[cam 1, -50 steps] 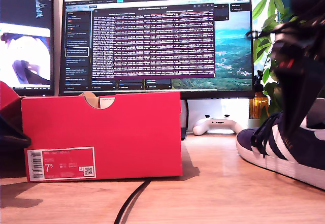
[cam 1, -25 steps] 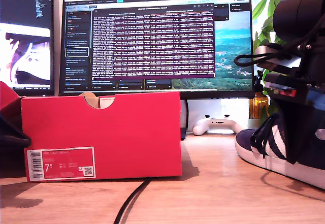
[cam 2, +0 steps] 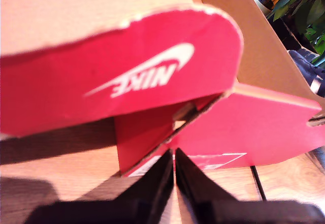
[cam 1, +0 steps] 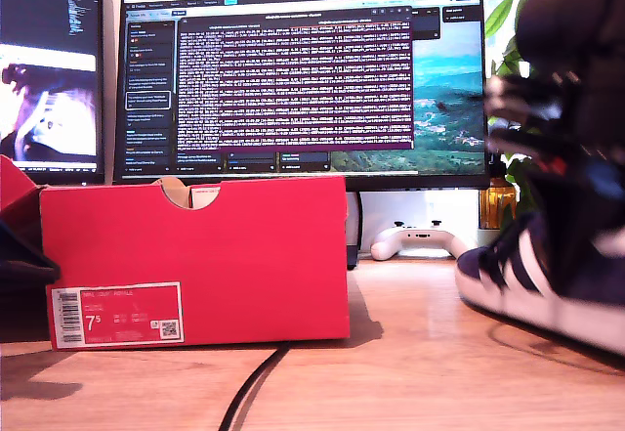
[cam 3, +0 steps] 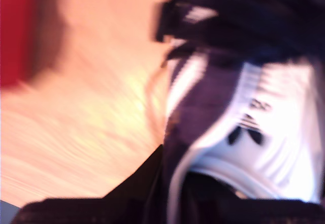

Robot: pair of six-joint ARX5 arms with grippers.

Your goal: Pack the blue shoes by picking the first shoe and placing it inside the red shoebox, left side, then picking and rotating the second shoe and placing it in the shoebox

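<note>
The red shoebox stands on the wooden desk at the exterior view's left, with its barcode label facing the camera. Its open lid with a white logo fills the first wrist view. My first gripper is shut on nothing, low by the box's end wall. One blue shoe shows at the exterior view's right, blurred, under a blurred dark arm. In the second wrist view my second gripper is shut on the shoe at its side wall by the white lining. No other shoe shows.
Two lit monitors stand behind the box. A white game controller, an amber bottle and a plant sit at the back on the exterior view's right. A black cable runs across the front of the desk.
The arm over the shoe has kept moving and is now blurred. The shoe is blurred too and its toe has shifted slightly to the exterior view's right. The box has not moved.
</note>
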